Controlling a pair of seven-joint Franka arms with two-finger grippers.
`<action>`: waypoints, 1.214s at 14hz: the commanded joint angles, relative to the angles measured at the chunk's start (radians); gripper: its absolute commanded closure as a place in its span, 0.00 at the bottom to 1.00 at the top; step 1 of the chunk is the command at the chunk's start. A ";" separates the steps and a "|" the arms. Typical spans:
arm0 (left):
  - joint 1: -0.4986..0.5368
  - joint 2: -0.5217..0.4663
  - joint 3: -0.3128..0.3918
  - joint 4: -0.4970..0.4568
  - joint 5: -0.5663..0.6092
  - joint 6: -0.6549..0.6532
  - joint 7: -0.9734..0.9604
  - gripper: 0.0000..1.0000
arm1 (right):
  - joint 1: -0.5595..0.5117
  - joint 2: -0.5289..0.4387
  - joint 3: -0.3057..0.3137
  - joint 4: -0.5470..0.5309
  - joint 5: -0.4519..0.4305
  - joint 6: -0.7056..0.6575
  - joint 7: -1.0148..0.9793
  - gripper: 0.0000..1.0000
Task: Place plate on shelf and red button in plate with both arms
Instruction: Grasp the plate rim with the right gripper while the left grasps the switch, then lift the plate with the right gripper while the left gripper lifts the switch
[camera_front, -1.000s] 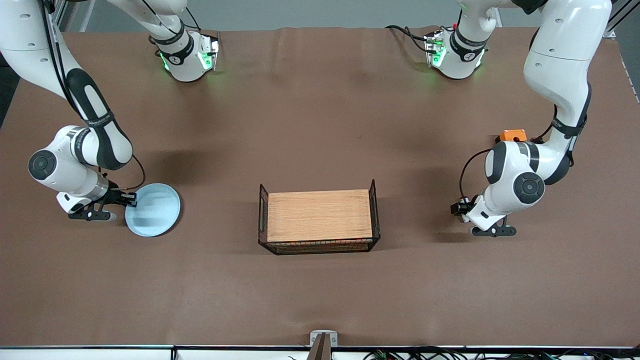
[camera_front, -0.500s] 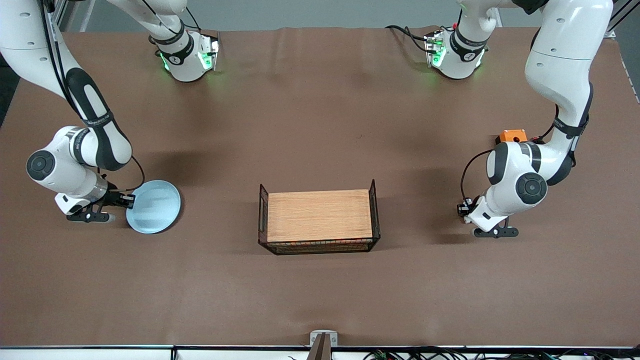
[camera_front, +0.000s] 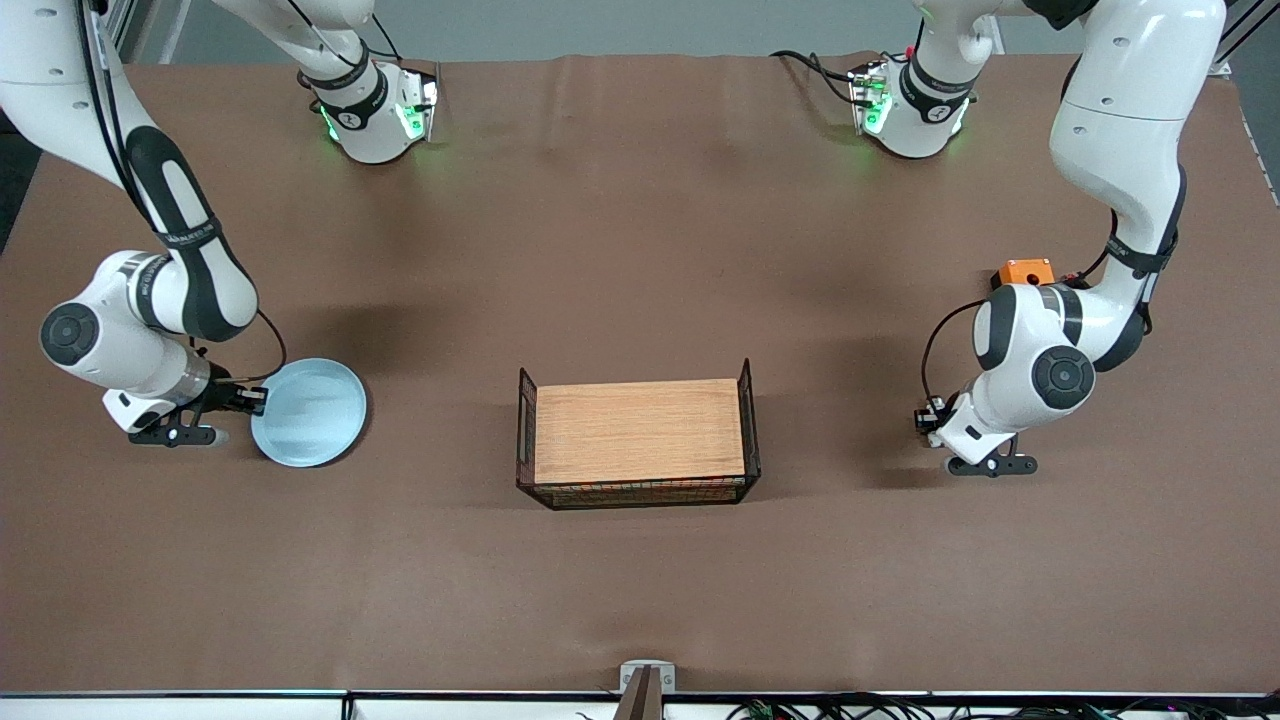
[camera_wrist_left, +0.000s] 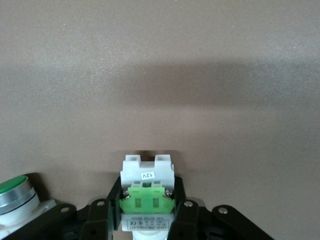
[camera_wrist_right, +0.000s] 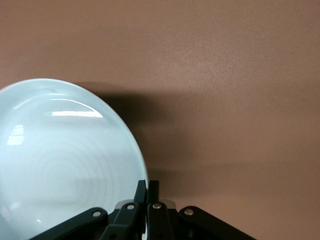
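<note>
The pale light-blue plate (camera_front: 310, 412) is at the right arm's end of the table, tilted and held by its rim just above the brown surface. My right gripper (camera_front: 246, 399) is shut on that rim; the right wrist view shows the plate (camera_wrist_right: 65, 160) and the gripper (camera_wrist_right: 148, 189) pinching its edge. My left gripper (camera_front: 928, 418) is low over the table at the left arm's end. In the left wrist view it (camera_wrist_left: 146, 189) is shut on the red button (camera_wrist_left: 147, 192), a white switch piece with a green patch. Its red tip is hidden.
A black wire basket (camera_front: 750, 425) holding a wooden board stands mid-table. An orange box (camera_front: 1026, 270) sits by the left arm's elbow. A green-capped push button (camera_wrist_left: 12, 194) lies on the table beside my left gripper.
The right arm has raised the plate a little and drawn it slightly away from the front camera. The left gripper shifted slightly toward its end of the table, then held still.
</note>
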 joint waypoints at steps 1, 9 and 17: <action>0.006 0.008 -0.004 0.019 0.010 -0.009 0.007 1.00 | 0.006 -0.138 0.015 -0.010 -0.003 -0.185 0.007 1.00; -0.007 -0.106 -0.070 0.296 -0.007 -0.523 -0.191 1.00 | 0.078 -0.476 0.018 0.031 0.001 -0.708 0.075 1.00; -0.010 -0.295 -0.119 0.407 -0.113 -0.744 -0.568 1.00 | 0.265 -0.548 0.018 0.226 0.097 -1.061 0.489 1.00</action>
